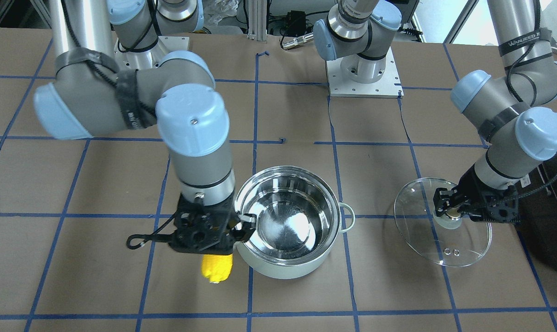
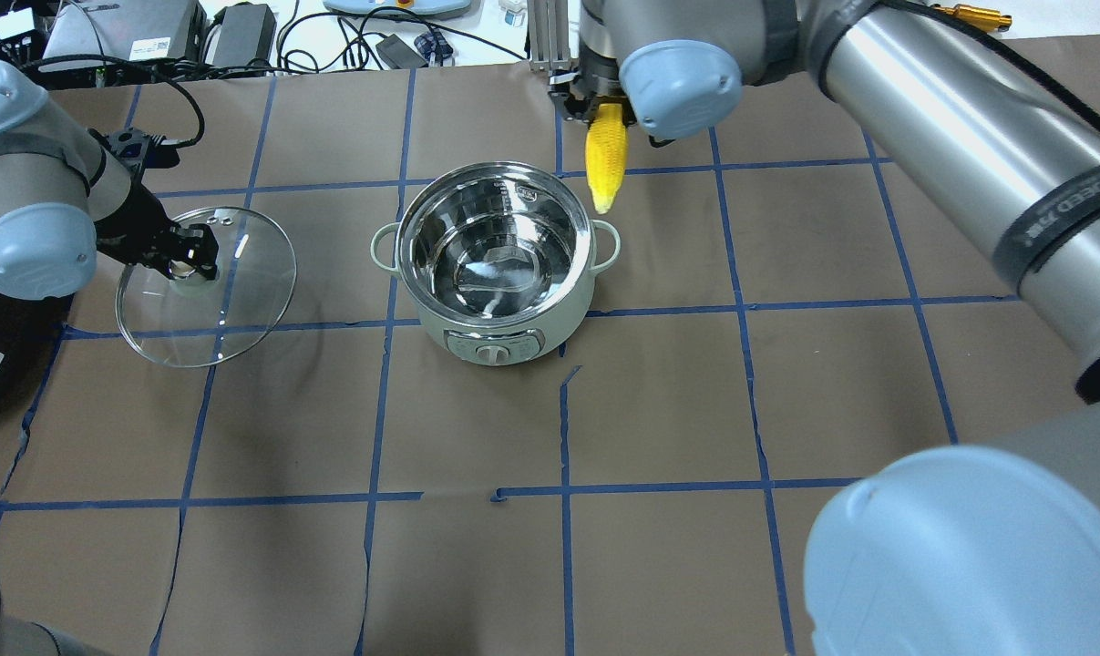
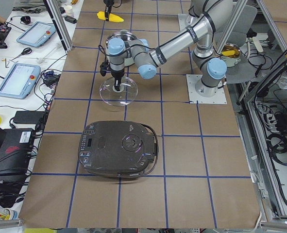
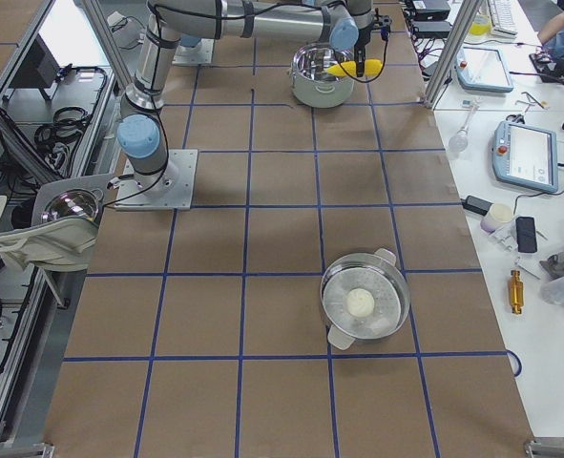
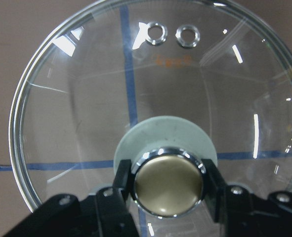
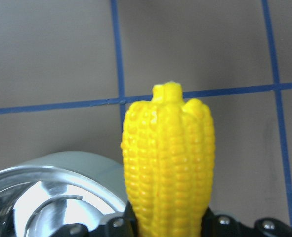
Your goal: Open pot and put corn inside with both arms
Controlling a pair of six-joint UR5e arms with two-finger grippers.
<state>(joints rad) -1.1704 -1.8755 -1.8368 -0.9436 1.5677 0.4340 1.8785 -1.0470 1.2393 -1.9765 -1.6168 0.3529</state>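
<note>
The mint-green pot (image 2: 513,330) stands open at the table's middle, its steel inside empty; it also shows in the front view (image 1: 278,268). My left gripper (image 2: 185,264) is shut on the beige knob (image 5: 168,185) of the glass lid (image 2: 240,296) and holds it tilted, low over the table, to the pot's left side. My right gripper (image 2: 604,107) is shut on the yellow corn (image 2: 606,164), which hangs roughly level just beyond the pot's far right rim, outside it. The corn also shows in the front view (image 1: 217,267) and in the right wrist view (image 6: 168,158).
A large black appliance (image 3: 119,148) lies on the table behind the left arm, close to the lid. A steel pan (image 4: 386,329) holding a white ball sits far off at the table's right end. Benches with tablets flank the far edge.
</note>
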